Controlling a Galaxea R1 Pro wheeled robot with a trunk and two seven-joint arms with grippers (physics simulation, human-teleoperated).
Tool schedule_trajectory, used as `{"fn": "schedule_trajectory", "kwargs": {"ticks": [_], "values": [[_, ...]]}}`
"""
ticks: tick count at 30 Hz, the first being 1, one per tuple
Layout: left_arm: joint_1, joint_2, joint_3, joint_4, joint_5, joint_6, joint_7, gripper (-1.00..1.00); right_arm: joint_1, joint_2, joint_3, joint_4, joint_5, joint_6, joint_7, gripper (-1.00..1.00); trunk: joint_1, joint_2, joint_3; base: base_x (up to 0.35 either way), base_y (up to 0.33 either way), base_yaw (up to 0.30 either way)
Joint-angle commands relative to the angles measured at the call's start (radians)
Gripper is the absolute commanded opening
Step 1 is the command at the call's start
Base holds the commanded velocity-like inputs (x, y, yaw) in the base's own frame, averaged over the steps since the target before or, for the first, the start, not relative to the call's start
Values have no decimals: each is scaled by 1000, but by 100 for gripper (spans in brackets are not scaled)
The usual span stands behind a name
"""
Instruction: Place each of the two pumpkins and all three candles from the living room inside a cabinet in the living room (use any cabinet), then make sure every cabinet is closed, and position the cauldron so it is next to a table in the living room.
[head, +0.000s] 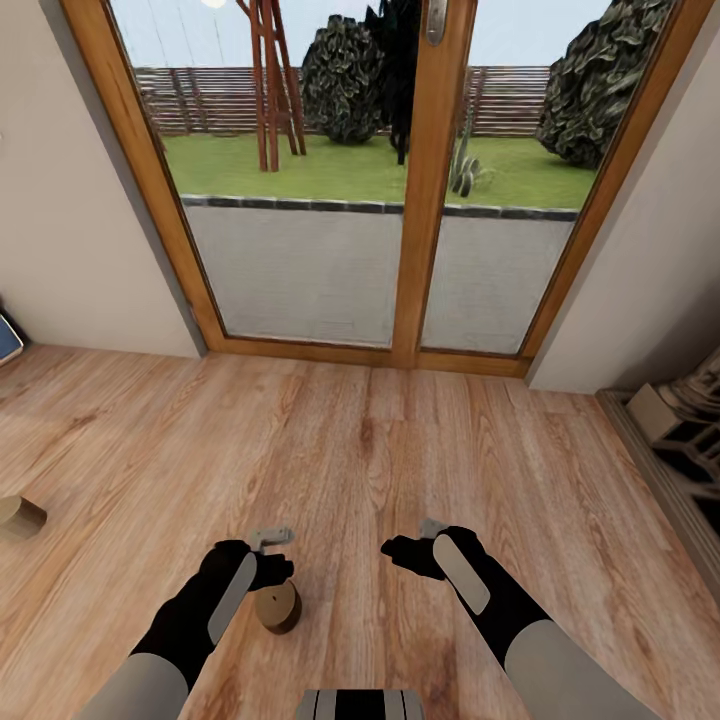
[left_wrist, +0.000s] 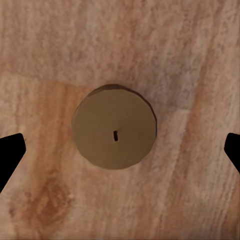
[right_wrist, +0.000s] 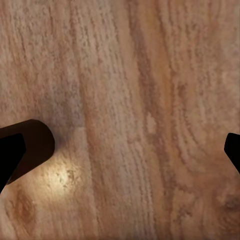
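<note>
Left wrist view: open left pincer (left_wrist: 120, 150) above upright candle (left_wrist: 114, 126), apart

— How many candles were out on the floor?

— Two. One candle (head: 277, 606) stood upright just under the left claw (head: 272, 556), and a second candle (head: 20, 517) lay at the far left edge.

— And claws?

— Two, the left one and the right claw (head: 412, 545).

— Doors?

— Two glass door panels (head: 300, 170) in one wooden frame.
</note>
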Motion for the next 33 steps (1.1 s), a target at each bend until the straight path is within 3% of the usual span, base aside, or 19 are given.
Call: {"fn": "schedule_trajectory", "kwargs": {"ticks": [1, 20, 25, 28, 31, 32, 33], "values": [[0, 0, -2, -1, 11, 3, 12, 100, -1, 0, 3, -1, -10, 1, -10, 100, 0, 0, -1, 0, 0, 0], [0, -5, -4, -1, 10, 3, 15, 100, 0, 0, 3, -1, -10, 1, -10, 100, 0, 0, -1, 28, -15, 0], [0, -7, -4, 0, 10, 1, 15, 100, 0, -2, 3, -7, -13, -7, 13, 100, 2, -1, -20, 0, 0, 0], [0, -7, -5, -1, 10, 1, 15, 100, -1, -5, 2, -9, -13, -11, 85, 100, 3, -2, -32, 0, 0, 0], [0, -6, -5, -1, 10, 1, 15, 100, 0, -10, 0, -10, -12, -17, 263, 100, 5, -3, -43, 0, 0, 0], [0, -6, -5, -1, 10, 1, 15, 100, -1, -12, 0, -10, -12, -20, 293, 100, 5, -3, -47, 0, 0, 0], [0, -6, -5, -2, 10, 1, 15, 100, 0, -24, 0, -10, -11, -42, 376, 100, 6, -3, -51, 0, 0, 0]]}}
